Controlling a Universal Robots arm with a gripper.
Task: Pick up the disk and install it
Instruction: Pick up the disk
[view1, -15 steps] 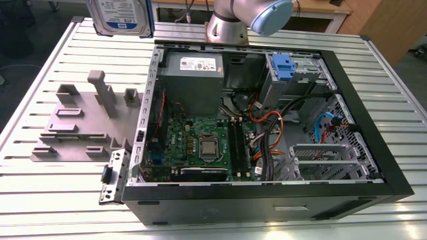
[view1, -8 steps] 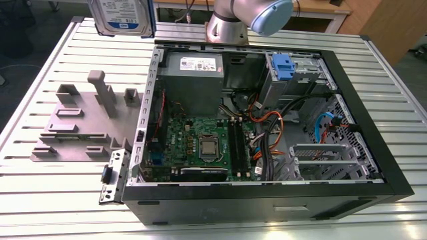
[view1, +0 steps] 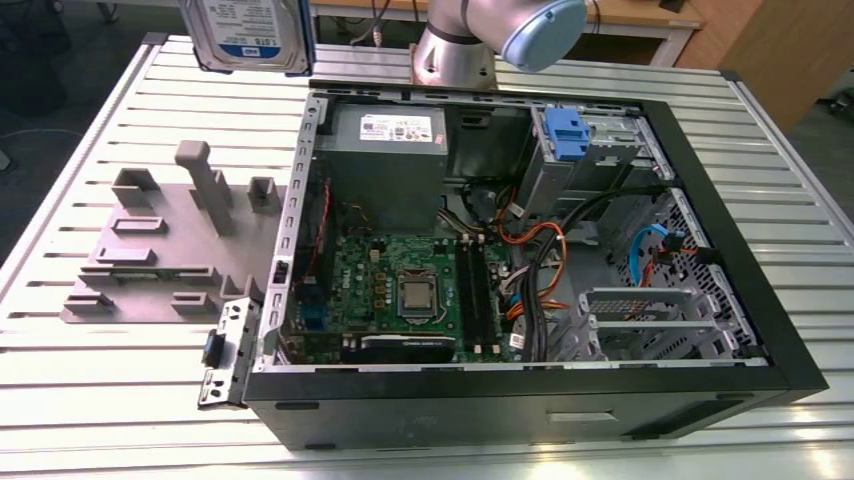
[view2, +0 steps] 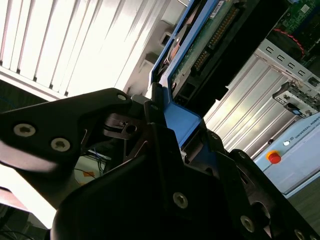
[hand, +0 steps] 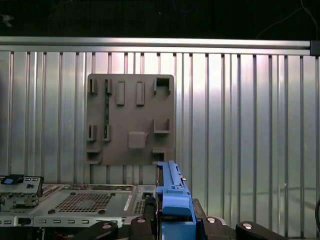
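Holder: your end effector (view2: 175, 120) is pressed together on the disk (view1: 247, 35), with the black fingers (view2: 150, 102) pinching its blue rail (hand: 172, 197) from both sides.

Disk position: it is in the grasp and lifted clear of the desk (view1: 107, 400), touching nothing else. In the exterior view it hangs on edge with its label face toward the camera, over the far corner on that view's left.

Direction from end effector: the disk runs straight out from between the fingers. In the second wrist view its circuit-board face is turned toward the camera.

Long axis: judged to point away from the end effector, along the rail. The exterior view's frame edge cuts the disk off, so you cannot confirm its full length there.

Key relation: the computer case (view1: 534, 400) lies open, below the end effector and off to the exterior view's right. The drive bay holding the blue clip (view1: 566, 135) is well apart from the disk, beyond the arm (view1: 461, 45).

Beneath the grasp: in the first wrist view the grey tray (hand: 130, 120) lies on the desk beyond the rail tip, and the case edge sits beside the end effector.

Nearer arm: there is only the one, and it already holds the part.

Count: one disk, one arm, one end effector, one computer case, one grey tray, one blue clip, and one grey box (view1: 387, 160) with a white sticker inside the case.

Task standing: the disk is picked up but not yet seated in the case.
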